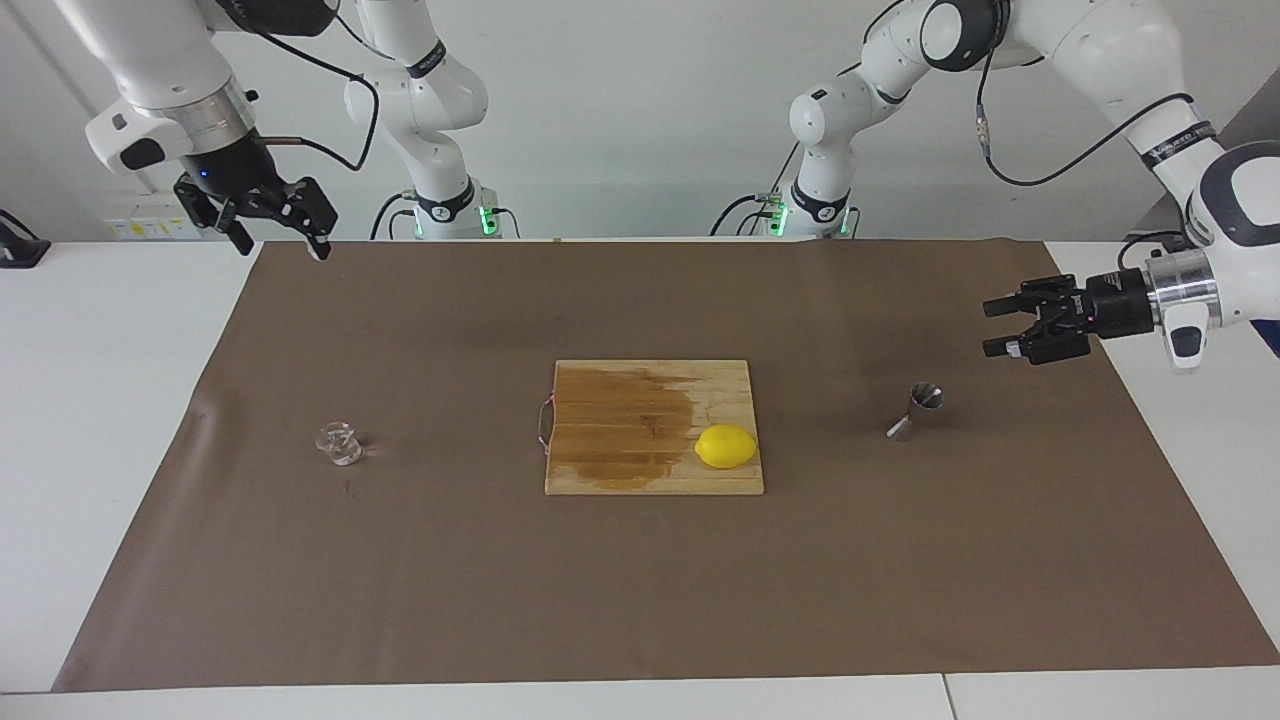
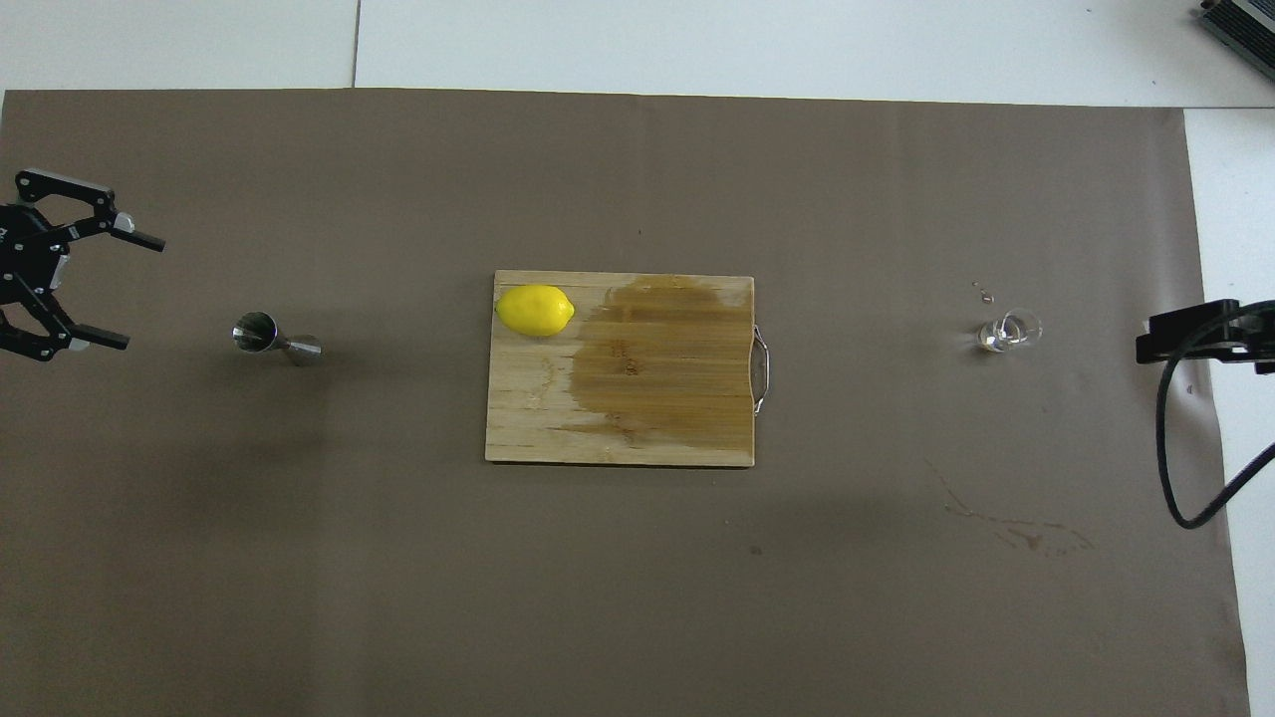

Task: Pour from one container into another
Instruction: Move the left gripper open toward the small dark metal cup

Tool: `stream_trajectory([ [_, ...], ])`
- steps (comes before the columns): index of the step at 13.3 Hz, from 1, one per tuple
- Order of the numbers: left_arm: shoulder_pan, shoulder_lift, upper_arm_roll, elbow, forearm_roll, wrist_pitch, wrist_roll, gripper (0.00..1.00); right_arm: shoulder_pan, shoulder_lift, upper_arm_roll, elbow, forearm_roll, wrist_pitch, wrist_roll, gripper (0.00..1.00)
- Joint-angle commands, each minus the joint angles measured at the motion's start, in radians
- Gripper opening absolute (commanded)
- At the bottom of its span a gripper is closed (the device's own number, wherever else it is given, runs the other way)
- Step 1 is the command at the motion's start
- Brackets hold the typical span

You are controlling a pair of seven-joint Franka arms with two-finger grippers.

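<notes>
The small clear glass vessel sits on the brown mat toward the right arm's end. The steel hourglass jigger is on the mat toward the left arm's end. My left gripper hangs open and empty, fingers slanting downward and pointing toward the table's middle, over the mat just outside the jigger and clear of it. My right gripper is raised and open with nothing in it, over the mat's edge at its own end, well apart from the glass vessel.
A wooden cutting board with a dark wet patch lies mid-table. A yellow lemon rests on its corner. Small drops and faint stains mark the mat near the glass. A black cable hangs by the right gripper.
</notes>
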Motion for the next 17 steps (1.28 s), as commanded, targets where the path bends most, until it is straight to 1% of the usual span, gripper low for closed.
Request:
stream_trajectory([
  [1, 0.059, 0.027, -0.014, -0.051, -0.074, -0.017, -0.030, 1.00, 0.001, -0.023, -0.001, -0.026, 0.019, 0.014, 0.010, 1.00],
  [2, 0.073, 0.037, -0.017, -0.068, -0.081, -0.017, -0.053, 1.00, 0.001, -0.023, -0.001, -0.026, 0.019, 0.014, 0.010, 1.00],
  [4, 0.090, 0.041, -0.017, -0.135, -0.150, -0.012, -0.116, 1.00, 0.001, -0.023, -0.001, -0.026, 0.019, 0.014, 0.010, 1.00],
  [9, 0.093, 0.022, -0.020, -0.293, -0.241, 0.073, -0.121, 1.00, 0.001, -0.023, -0.001, -0.026, 0.019, 0.014, 0.010, 1.00],
  [10, 0.088, 0.027, -0.019, -0.310, -0.267, 0.075, -0.119, 1.00, 0.001, -0.023, -0.001, -0.026, 0.019, 0.015, 0.010, 1.00],
  [11, 0.093, 0.045, -0.019, -0.318, -0.285, 0.075, -0.119, 1.00, 0.001, -0.023, -0.001, -0.026, 0.019, 0.015, 0.010, 1.00],
  [12, 0.097, 0.089, -0.020, -0.310, -0.287, 0.074, -0.116, 1.00, 0.001, -0.023, -0.001, -0.026, 0.019, 0.014, 0.010, 1.00],
  [14, 0.128, 0.132, -0.031, -0.304, -0.289, 0.073, -0.113, 1.00, 0.001, -0.023, -0.001, -0.026, 0.019, 0.014, 0.010, 1.00],
  [17, 0.209, 0.204, -0.107, -0.291, -0.287, 0.072, -0.115, 1.00, 0.001, -0.023, -0.001, -0.026, 0.019, 0.014, 0.010, 1.00],
])
